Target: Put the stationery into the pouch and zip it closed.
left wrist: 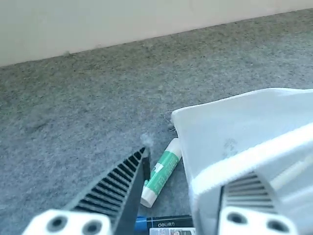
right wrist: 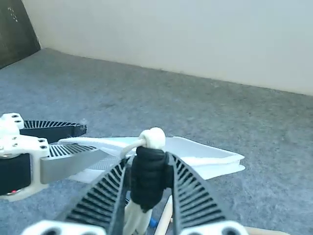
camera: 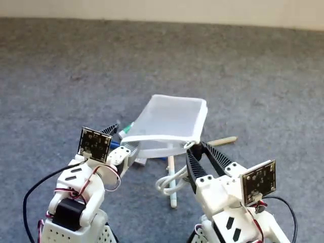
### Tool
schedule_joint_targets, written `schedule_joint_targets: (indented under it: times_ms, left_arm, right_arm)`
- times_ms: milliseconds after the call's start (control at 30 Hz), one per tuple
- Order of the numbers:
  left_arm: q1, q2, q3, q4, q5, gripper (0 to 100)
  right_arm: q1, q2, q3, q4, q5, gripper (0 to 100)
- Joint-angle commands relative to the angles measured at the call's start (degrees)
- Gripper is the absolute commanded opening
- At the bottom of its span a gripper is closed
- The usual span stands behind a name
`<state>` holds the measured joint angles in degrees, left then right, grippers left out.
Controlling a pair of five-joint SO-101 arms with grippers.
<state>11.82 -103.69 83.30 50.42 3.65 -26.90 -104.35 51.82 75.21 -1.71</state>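
Note:
The white mesh pouch [camera: 169, 124] is held up off the grey carpet between the two arms. My left gripper [camera: 125, 147] is closing on the pouch's [left wrist: 244, 132] open rim, one finger showing grey through the mesh. On the other side, my right gripper [right wrist: 149, 169] is shut on the black zipper pull [right wrist: 146, 178], topped by a white bead [right wrist: 155, 137]. A green and white glue stick [left wrist: 159, 172] and a blue marker [left wrist: 164, 223] lie on the carpet beside the left gripper. Under the pouch, a white pen [camera: 172, 182] sticks out toward the arms.
A wooden pencil [camera: 221, 140] lies on the carpet to the right of the pouch. A white cord [camera: 164, 185] loops beside the pen between the arm bases. Open carpet stretches beyond the pouch to a pale wall [right wrist: 195, 34].

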Motion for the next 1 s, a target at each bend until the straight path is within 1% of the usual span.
schedule_joint_targets:
  times_ms: [0, 100, 200, 267, 400, 467, 500, 667, 900, 967]
  left_arm:
    - [1.1, 0.4, 0.7, -1.0, 0.1, 18]
    - [1.1, 0.4, 1.5, -0.4, -1.8, 15]
    - [1.5, 0.4, 1.2, 1.1, -1.8, 13]
    - [2.3, 0.4, 0.6, 1.5, -2.1, 9]
    - [4.4, 0.4, -1.8, 3.5, -4.8, 1]
    - [4.7, 0.4, -3.2, 3.7, -5.1, 1]
    - [4.7, 0.4, -4.1, 3.7, -5.1, 1]
    - [4.7, 0.4, -7.1, 3.9, -5.2, 1]
    - [4.4, 0.4, -7.3, 3.9, -5.2, 1]
    - [4.4, 0.4, -7.5, 3.9, -6.7, 1]
  right_arm:
    - [-0.7, 0.0, -2.8, 0.0, -0.3, 0.5]
    - [-0.7, 0.0, -2.9, 0.0, -0.3, 0.5]
    - [-0.7, 0.0, -2.9, 0.0, -0.3, 0.5]
    - [-0.7, 0.0, -2.8, 0.0, -0.3, 0.5]
    - [-0.7, 0.0, -2.7, -0.1, -0.3, 0.6]
    - [-0.7, 0.0, -2.8, -0.1, -0.3, 1.5]
    - [-0.7, 0.0, -2.9, 0.0, -0.3, 3.5]
    - [-0.6, 0.0, -2.4, 0.2, -0.3, 18.3]
    - [-0.6, 0.0, -2.4, 1.6, -0.3, 19.4]
    - [-0.6, 0.0, -2.4, 1.5, -0.3, 19.5]
